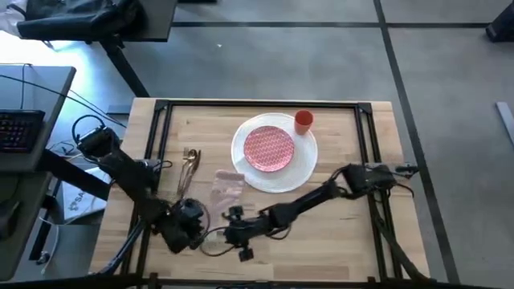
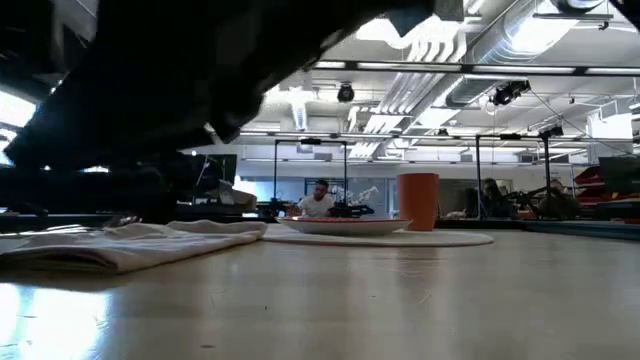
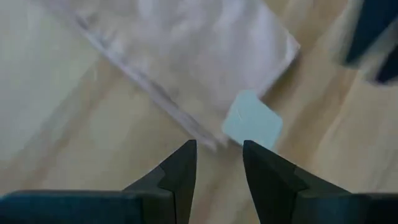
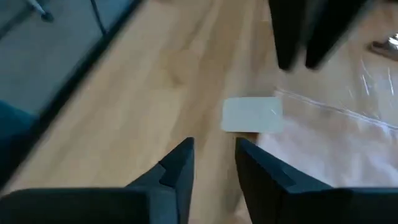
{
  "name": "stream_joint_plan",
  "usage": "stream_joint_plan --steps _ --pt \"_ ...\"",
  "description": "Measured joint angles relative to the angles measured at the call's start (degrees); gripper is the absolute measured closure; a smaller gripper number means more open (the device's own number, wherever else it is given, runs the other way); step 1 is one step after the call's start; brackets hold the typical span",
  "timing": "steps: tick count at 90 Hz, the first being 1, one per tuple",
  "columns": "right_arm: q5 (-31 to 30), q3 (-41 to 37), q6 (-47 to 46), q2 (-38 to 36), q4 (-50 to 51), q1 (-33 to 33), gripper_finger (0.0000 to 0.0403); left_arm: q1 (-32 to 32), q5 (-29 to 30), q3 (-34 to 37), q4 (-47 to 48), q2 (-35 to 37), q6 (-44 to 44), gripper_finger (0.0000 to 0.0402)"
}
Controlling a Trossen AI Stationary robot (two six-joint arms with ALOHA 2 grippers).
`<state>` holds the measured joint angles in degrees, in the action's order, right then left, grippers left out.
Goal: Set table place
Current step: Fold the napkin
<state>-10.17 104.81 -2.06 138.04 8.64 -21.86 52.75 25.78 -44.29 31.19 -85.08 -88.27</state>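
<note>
- Lying flat on the table [image 1: 337,241], the pale pink napkin [image 1: 227,188] sits between the copper cutlery [image 1: 189,166] and the large white plate [image 1: 299,167].
- The red-patterned plate [image 1: 268,148] rests on the white plate; the orange cup [image 1: 303,121] stands upright at that plate's far rim.
- A small pale square tag [image 3: 252,119] shows at the napkin's near corner.
- The left gripper [image 3: 217,165] hovers just before that corner, fingers slightly spread, pinching nothing.
- The right gripper [image 4: 213,163] hangs beside it, fingers likewise narrowly parted and empty.
</note>
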Motion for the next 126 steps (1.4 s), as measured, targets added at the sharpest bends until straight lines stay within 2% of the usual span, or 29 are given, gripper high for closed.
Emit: stream_joint_plan --steps 8,21,29,37,47,51,61,89,99,113,126 --pt "-3.61 6.52 1.08 3.89 8.67 0.89 0.0273 3.28 3.86 0.02 0.41 0.0 -5.67 0.0287" --pt "0.61 12.9 3.47 7.65 13.17 1.7 0.027 7.21 12.62 0.0 0.3 0.0 -13.15 0.0287" --pt "0.58 13.84 3.29 8.54 13.12 1.67 0.0282 8.38 17.84 0.0 -0.8 -0.16 -15.02 0.0287" --pt "0.15 13.69 2.09 8.54 13.37 1.65 0.0312 8.58 20.59 -0.01 -3.13 -0.96 -14.8 0.0287" --pt "0.18 13.61 2.12 8.06 14.81 1.65 0.0378 8.32 21.4 -0.01 -6.64 -2.63 -12.81 0.0287" --pt "0.18 13.52 2.41 7.49 15.94 1.68 0.0392 8.03 21.41 -0.01 -7.73 -3.34 -11.6 0.0287" --pt "0.17 13.36 1.76 4.65 20.42 1.68 0.0399 7.93 22.13 -0.01 -10.35 -4.82 -8.57 0.0287" --pt "-5.67 13.38 0.9 -5.33 35.44 -3.09 0.0403 7.52 31.88 -0.07 -12.02 -5.05 -2.71 0.0287" --pt "-5.24 13.49 1.26 -5.85 32.01 -4.23 0.0403 6.79 31.73 -0.07 -12.02 -5.05 0.34 0.0287" --pt "0.08 13.36 4.17 -1.42 21.86 -3.57 0.0399 6.49 28.8 -0.07 -11.9 -5.03 2.9 0.0287" --pt "3.64 13.45 4.84 1.66 15.85 -1.33 0.0359 6.66 26.51 -0.07 -12.71 -5.03 1.78 0.0287"
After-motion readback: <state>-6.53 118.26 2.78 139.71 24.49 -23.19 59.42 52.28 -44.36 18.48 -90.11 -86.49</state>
